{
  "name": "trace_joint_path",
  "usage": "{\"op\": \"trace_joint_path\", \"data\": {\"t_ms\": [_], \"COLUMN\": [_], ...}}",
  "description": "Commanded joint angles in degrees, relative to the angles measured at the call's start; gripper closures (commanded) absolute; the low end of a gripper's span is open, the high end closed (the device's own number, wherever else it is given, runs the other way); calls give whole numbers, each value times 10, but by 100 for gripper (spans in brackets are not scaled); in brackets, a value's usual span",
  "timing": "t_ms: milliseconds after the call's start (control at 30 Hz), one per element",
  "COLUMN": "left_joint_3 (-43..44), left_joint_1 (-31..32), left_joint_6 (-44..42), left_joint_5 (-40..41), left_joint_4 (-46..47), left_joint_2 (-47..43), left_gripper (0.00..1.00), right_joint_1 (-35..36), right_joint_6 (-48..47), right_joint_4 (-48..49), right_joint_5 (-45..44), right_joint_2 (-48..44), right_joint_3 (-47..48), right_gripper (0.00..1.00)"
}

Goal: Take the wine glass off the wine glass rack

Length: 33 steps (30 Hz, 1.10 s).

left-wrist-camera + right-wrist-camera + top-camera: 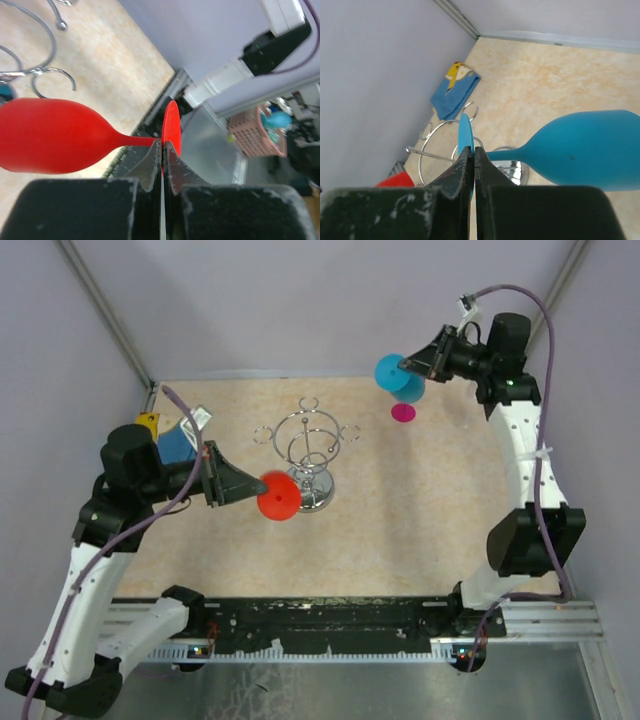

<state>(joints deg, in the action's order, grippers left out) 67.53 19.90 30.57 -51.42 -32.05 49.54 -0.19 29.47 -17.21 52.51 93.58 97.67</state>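
Red wine glass (278,495): held upside down in the air, off the hoops, its bowl just beside the near-left side of the rack's base.
Red glass and left gripper (162,156): the fingers are clamped on the edge of the round foot; stem and bowl hang down towards the table.
Blue wine glass (590,147): also upside down in the air, over the far right of the table and well apart from the rack.
Blue glass and right gripper (474,161): the fingers are pinched tight on the foot, with the bowl hanging down below.
Rack (310,452): stands upright mid-table (420,530), between the two glasses.
Left arm: rises from the near-left corner, with the forearm pointing right towards the middle.
Right arm: stretches up along the right side, with the wrist turned left at the far corner.
Pink disc (403,412): on the table near the blue glass.
Blue cloth (454,94): far-left corner, with a yellow piece on it.
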Motion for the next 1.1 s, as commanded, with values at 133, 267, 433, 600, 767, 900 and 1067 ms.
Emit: {"op": "trace_joint_path", "data": {"t_ms": [133, 267, 433, 600, 767, 900, 1067], "left_joint_3": [74, 81, 76, 52, 20, 8, -15], "left_joint_1": [2, 2, 1, 2, 2, 2, 6], "left_joint_6": [-125, -151, -166, -187, -220, -234, -228], "left_joint_5": [237, 352, 475, 597, 739, 817, 878], "left_joint_4": [-196, -221, -223, -225, -211, -204, -207], "left_joint_2": [-30, -29, -12, 29, 66, 95, 122], "left_gripper": [100, 100, 100, 100, 100, 100, 100], "right_joint_1": [19, 51, 101, 136, 140, 144, 161], "right_joint_6": [-161, -183, -196, -188, -180, -172, -150], "right_joint_4": [-227, -278, -313, -317, -316, -317, -326], "right_joint_5": [-317, -456, -644, -796, -902, -976, -1086], "right_joint_2": [-143, -173, -181, -180, -173, -155, -95], "right_joint_3": [-7, -38, -95, -170, -224, -246, -275], "right_gripper": [100, 100, 100, 100, 100, 100, 100]}}
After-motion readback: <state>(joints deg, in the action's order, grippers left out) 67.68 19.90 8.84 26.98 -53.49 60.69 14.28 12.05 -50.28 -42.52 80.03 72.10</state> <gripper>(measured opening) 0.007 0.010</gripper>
